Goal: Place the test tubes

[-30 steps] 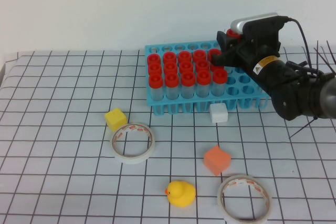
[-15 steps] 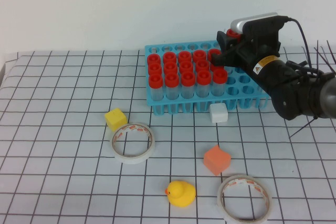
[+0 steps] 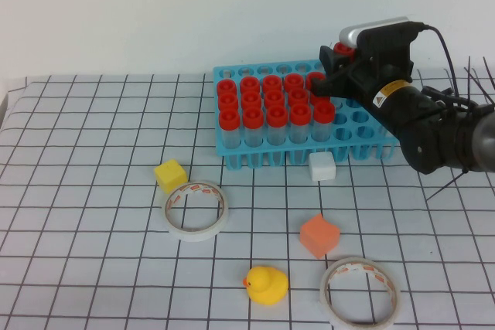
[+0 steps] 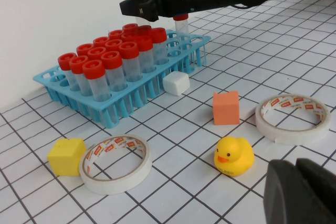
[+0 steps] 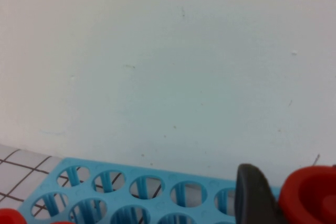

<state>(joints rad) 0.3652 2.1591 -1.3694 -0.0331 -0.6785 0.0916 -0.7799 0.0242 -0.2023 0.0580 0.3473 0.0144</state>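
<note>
The blue rack (image 3: 363, 125) stands at the back of the table, its left part filled with several red-capped test tubes (image 3: 267, 110). My right gripper (image 3: 340, 59) hovers over the rack's back right part, shut on one red-capped test tube (image 3: 343, 49). The right wrist view shows that red cap (image 5: 310, 195) pressed against one dark finger (image 5: 252, 192), with empty rack holes (image 5: 147, 187) below. My left gripper (image 4: 302, 195) is shut and empty, low near the table's front. It sits close to the yellow duck (image 4: 234, 155) and is not in the high view.
In front of the rack lie a white cube (image 3: 322, 166), a yellow cube (image 3: 171, 175), a tape roll (image 3: 196, 209), an orange cube (image 3: 319, 235), the duck (image 3: 267, 284) and a second tape roll (image 3: 360, 291). A white wall rises just behind the rack.
</note>
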